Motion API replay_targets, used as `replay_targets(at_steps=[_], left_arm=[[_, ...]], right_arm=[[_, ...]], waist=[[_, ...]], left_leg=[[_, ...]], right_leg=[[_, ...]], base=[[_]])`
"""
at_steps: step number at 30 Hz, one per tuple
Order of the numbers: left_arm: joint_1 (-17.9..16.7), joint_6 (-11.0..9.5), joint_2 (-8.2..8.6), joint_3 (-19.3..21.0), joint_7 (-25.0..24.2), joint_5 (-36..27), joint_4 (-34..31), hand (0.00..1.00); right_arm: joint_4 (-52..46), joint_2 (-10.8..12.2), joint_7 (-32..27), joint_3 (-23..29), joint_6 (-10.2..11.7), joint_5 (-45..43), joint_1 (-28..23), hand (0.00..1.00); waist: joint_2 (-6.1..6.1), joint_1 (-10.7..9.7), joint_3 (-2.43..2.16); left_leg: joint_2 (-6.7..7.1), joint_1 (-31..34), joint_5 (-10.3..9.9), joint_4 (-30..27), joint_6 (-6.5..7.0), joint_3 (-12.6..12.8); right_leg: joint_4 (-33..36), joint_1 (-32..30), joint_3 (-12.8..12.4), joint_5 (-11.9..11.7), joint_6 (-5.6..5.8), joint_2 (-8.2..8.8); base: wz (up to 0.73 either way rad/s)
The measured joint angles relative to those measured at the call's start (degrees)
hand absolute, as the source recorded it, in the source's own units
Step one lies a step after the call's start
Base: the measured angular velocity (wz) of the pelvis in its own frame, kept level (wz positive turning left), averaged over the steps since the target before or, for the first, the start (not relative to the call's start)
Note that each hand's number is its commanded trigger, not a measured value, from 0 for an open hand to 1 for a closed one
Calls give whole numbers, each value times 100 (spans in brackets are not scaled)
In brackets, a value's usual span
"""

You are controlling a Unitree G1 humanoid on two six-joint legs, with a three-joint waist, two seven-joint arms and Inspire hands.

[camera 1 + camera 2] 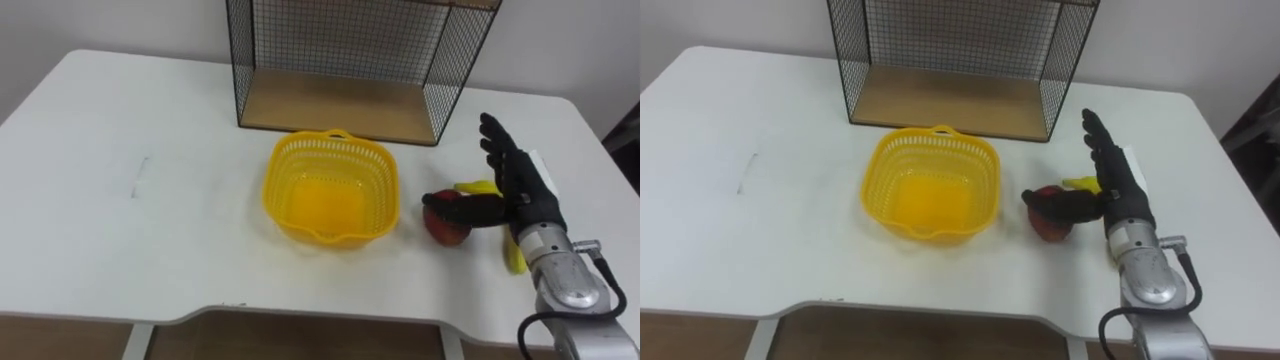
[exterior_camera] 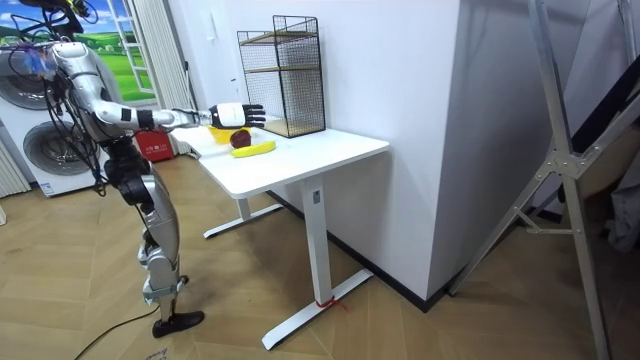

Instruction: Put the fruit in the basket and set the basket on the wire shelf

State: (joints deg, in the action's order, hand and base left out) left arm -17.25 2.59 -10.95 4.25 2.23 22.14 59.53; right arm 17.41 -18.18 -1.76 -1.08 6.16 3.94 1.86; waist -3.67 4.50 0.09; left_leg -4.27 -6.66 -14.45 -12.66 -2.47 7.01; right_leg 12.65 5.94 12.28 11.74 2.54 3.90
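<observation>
Right robot hand [image 1: 520, 190] lies nearest, fingers straight, thumb spread over one red apple [image 1: 447, 230], one banana [image 1: 478, 187] beneath its palm, both on the worktop [image 1: 150, 200] just right of one yellow basket [image 1: 330, 137]; one wire shelf [image 1: 340, 100] stands behind. Room view: robot stands at the worktop's long side, that arm outstretched.

A white table [image 1: 120, 230] carries a black wire shelf [image 1: 340, 105] at its far edge; a yellow basket [image 1: 330, 140] sits just before it; a red apple [image 1: 448, 229] and a banana [image 1: 478, 187] lie to the basket's right.
</observation>
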Motion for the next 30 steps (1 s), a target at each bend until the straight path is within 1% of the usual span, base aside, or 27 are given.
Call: replay_targets(at_steps=[2,3,4,8,10,13,20,26,28,30], left_arm=[[22,0,5,-8,0,1,-16,0],[47,6,5,-7,0,2,-15,0],[62,8,4,-5,0,1,-16,0],[142,7,4,-7,-10,-1,-18,0],[150,4,4,-8,-31,0,-18,0],[218,-4,3,-8,-39,2,-20,0],[229,-9,-1,-8,-39,1,-18,0],[220,-8,-2,-11,-38,3,8,0],[217,-8,-2,-21,-38,4,9,0],[212,-7,-2,-24,-38,3,10,0]], right_arm=[[7,1,7,-7,-1,2,-8,0],[23,1,3,-13,-1,-29,-10,0],[66,1,-5,-28,-1,-71,-21,0],[286,0,12,-212,-15,-221,-98,0],[355,3,140,-319,-54,-227,-135,0],[448,3,197,-332,-76,-227,-135,0],[470,4,196,-363,-76,-226,-137,0],[571,4,218,-447,-74,-442,-141,0],[620,3,251,-445,-74,-474,-140,0],[628,3,262,-445,-71,-476,-140,0]], waist=[[34,5,7],[41,11,-7],[65,22,-4],[88,35,-9],[118,39,-6],[131,39,-7],[112,43,2],[44,40,24],[18,38,19],[20,35,20]], left_leg=[[0,8,0,-4,0,-4],[0,4,0,-2,0,-4],[0,1,0,-7,0,-3],[-1,3,0,-9,0,-2],[-1,-1,0,-8,0,1],[-2,-4,0,-6,0,2],[-1,-14,1,0,1,-5],[1,-8,1,-4,1,-50],[2,-9,1,-8,0,-81],[3,-9,1,-8,0,-90]], right_leg=[[1,-9,-3,-2,-3,0],[1,-8,-5,-2,-3,0],[1,-8,-9,-2,-4,0],[2,-6,-9,-4,-6,0],[8,-8,-17,-6,-7,0],[13,-9,-20,-8,-10,-1],[5,7,-14,-11,-9,0],[-7,32,26,-11,-9,2],[-24,59,53,-11,-9,2],[-28,68,58,-11,-9,2]], base=[[0],[0],[0],[0],[0],[0],[0],[3],[6],[3]])
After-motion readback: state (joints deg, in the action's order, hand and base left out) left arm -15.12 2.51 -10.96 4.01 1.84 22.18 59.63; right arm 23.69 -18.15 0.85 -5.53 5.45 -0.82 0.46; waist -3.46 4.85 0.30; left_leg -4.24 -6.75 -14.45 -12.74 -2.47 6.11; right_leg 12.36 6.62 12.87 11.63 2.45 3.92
